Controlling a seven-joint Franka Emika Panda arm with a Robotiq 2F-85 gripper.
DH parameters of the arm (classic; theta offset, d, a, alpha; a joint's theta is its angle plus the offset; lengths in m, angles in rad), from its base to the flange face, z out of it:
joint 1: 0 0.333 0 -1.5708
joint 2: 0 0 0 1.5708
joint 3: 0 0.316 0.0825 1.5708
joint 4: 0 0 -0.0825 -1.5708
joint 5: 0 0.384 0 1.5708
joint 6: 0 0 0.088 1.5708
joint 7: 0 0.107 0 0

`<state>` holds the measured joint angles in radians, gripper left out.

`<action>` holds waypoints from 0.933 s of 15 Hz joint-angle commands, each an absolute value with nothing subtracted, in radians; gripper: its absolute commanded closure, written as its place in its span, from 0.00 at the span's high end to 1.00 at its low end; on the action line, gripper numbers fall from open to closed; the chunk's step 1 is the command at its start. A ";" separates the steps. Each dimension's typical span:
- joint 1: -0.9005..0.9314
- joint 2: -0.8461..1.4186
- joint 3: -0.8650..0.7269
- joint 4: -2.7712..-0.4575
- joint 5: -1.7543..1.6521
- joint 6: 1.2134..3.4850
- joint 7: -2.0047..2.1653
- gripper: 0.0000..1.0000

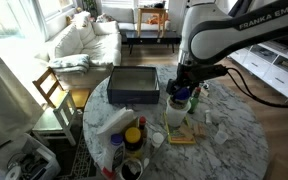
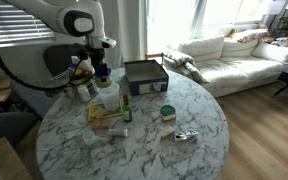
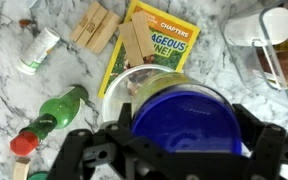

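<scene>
Tabletop (image 3: pixel 9 100) marble-look, polished; blue lid (image 3: pixel 184 120) smooth plastic; blocks (image 3: pixel 96 25) matt wood; book (image 3: pixel 169 45) glossy paper cvr.

I held gripper (image 2: pixel 102 74) low over clear container (image 2: pixel 106 95) near table edge, arm side. Jaw spread wide. Green bottle (image 2: pixel 125 110) stood just beside container, with flat book (image 2: pixel 108 122) under container. Dark box (image 2: pixel 144 76) sat toward white sofa (image 2: pixel 234 55). Small green-topped tub (image 2: pixel 167 112) and crumpled wrapper (image 2: pixel 186 135) lay close together on round marble table (image 2: pixel 174 160). Bottle cluster (image 2: pixel 81 82) stood behind gripper.
</scene>
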<state>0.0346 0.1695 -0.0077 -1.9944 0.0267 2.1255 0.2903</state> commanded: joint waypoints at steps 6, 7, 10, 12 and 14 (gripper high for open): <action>0.026 0.215 -0.031 -2.009 0.019 2.187 0.306 0.71; 0.025 0.215 -0.032 -2.009 0.024 2.184 0.304 0.71; 0.024 0.223 -0.032 -2.008 0.031 2.186 0.303 0.71; 0.025 0.232 -0.032 -2.007 0.030 2.188 0.305 0.71; 0.025 0.236 -0.033 -2.006 0.031 2.192 0.308 0.71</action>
